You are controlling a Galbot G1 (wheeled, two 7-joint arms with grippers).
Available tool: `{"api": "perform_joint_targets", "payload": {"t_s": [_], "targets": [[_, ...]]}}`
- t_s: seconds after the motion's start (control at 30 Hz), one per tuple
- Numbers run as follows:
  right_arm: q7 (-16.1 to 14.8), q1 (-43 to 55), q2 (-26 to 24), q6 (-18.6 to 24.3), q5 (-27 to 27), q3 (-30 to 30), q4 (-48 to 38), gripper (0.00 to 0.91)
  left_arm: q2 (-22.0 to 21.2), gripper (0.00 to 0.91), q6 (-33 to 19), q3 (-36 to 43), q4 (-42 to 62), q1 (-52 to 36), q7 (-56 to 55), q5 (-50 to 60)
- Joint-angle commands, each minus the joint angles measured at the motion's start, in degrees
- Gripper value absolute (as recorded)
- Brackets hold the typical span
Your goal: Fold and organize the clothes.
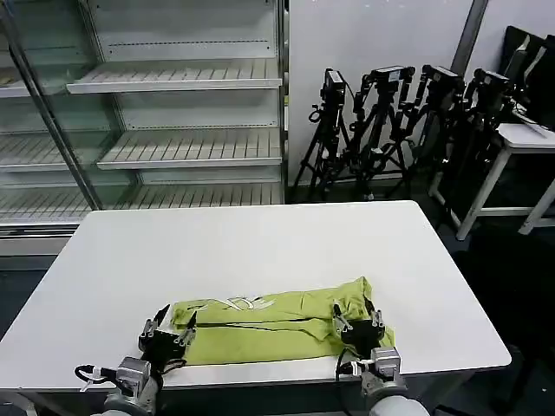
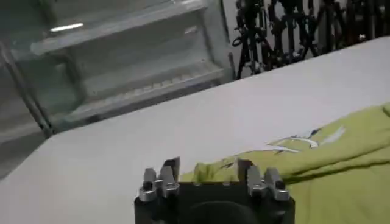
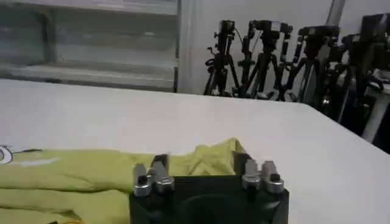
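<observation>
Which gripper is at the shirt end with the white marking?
The left gripper: the white marking on the T-shirt lies toward its end. The right gripper is at the plain end, with bunched fabric.

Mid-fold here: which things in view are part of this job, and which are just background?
Part of the job:
- lime T-shirt, folded into a band near the front edge of the white table
- left pincer, open at one end of the shirt
- right pincer, open at the other end

Just background:
- shelving
- tripods
- side table
</observation>
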Motion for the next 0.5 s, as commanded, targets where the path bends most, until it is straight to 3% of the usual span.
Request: {"api": "perform_joint_targets", "payload": {"t_s": [0.03,0.5], "targets": [[0.19,-7.62,2.01,0.49,-1.38,1.34,4.42,0.907,-5.35,0.907,1.9,0.33,-0.22,-0.99,-4.12,-9.08],[0.09,-11.72,2.53,1.77,-1.21,3.31,6.89,0.907,-10.89,0.907,2.64,1.69,11.24,-6.57,-6.31,-16.81]]}}
